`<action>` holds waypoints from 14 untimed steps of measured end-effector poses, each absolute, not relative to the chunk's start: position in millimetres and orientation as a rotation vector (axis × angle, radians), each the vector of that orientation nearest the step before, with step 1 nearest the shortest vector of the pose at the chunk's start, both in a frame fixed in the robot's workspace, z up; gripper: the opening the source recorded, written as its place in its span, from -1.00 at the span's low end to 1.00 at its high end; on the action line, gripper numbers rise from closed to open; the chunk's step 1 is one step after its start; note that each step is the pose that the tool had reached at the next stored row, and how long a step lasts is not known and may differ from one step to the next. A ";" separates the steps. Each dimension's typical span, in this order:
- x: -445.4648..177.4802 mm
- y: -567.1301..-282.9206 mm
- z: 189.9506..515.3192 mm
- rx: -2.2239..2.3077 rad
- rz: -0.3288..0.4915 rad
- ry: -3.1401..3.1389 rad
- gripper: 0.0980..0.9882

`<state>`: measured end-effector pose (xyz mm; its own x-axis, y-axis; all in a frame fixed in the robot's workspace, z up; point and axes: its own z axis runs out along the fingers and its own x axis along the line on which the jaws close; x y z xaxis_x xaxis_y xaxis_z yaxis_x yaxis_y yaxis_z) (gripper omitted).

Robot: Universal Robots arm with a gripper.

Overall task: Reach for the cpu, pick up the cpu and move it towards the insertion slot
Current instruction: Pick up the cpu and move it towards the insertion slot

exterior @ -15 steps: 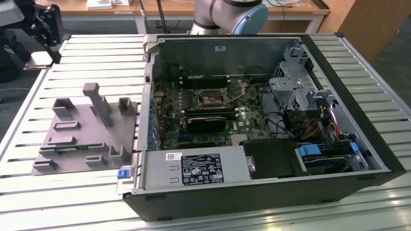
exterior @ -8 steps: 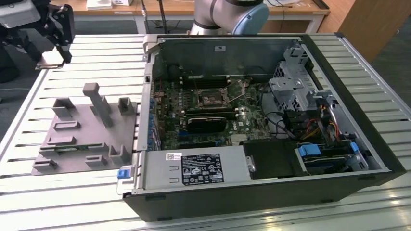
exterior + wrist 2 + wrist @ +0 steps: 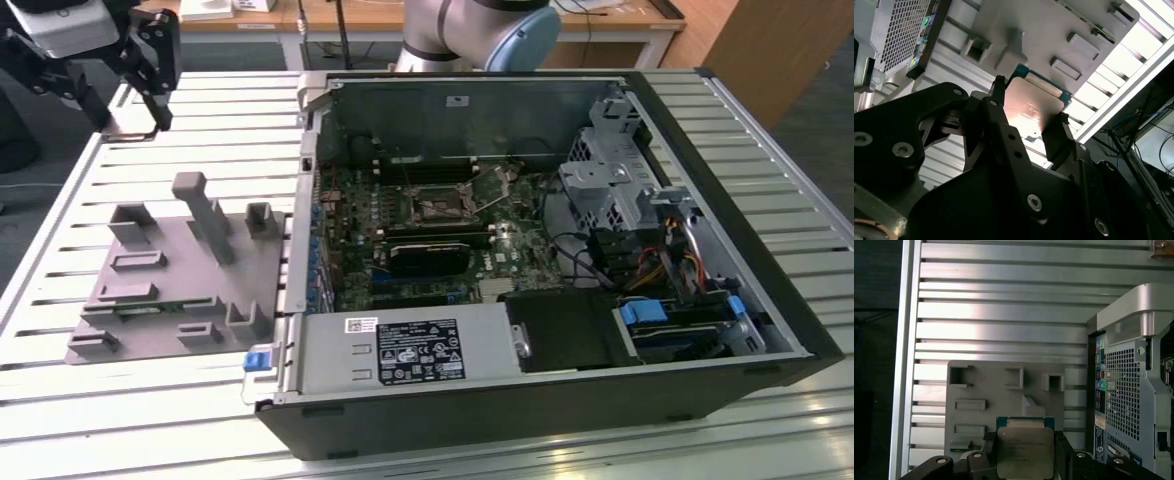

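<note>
**Gripper and cpu, wrist views.** The gripper (image 3: 1025, 456) was closed on the cpu (image 3: 1025, 450), one dark finger against each of two opposite edges. The chip was held flat and clear of everything below it. In the first wrist view the cpu showed a pale silver metal top with faint print, too small to read, framed by a thin green rim. In the second wrist view the gripper (image 3: 1030, 101) clamped the same cpu (image 3: 1031, 107), whose face there caught a warm, pale sheen with a blue-green edge along one side.

**Fixture and surface.** Beyond the held chip lay the grey fixture (image 3: 1004, 400), a plate with raised blocks and recessed pockets, resting on the slatted metal surface (image 3: 1004, 315). The cpu did not touch the fixture. The reach and the pick-up could therefore be judged done.

**Case and slot, exterior view.** The gripper (image 3: 144, 75) hung above the far end of the surface (image 3: 160, 420) at the exterior view's left, beyond the fixture (image 3: 174, 280). The open computer case (image 3: 534, 400) lay on its side towards the exterior view's right. The insertion slot (image 3: 437, 205), a dark square in a silver bracket on the motherboard, was well apart from the gripper. The carry towards the slot was judged barely begun, if at all.
</note>
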<state>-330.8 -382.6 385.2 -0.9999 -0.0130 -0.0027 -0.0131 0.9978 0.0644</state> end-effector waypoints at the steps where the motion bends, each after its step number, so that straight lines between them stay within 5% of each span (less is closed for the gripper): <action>1: -327.9 -382.6 385.3 -0.020 0.101 3.138 0.00; 14: -283.0 -382.6 385.0 -0.019 0.101 3.137 0.00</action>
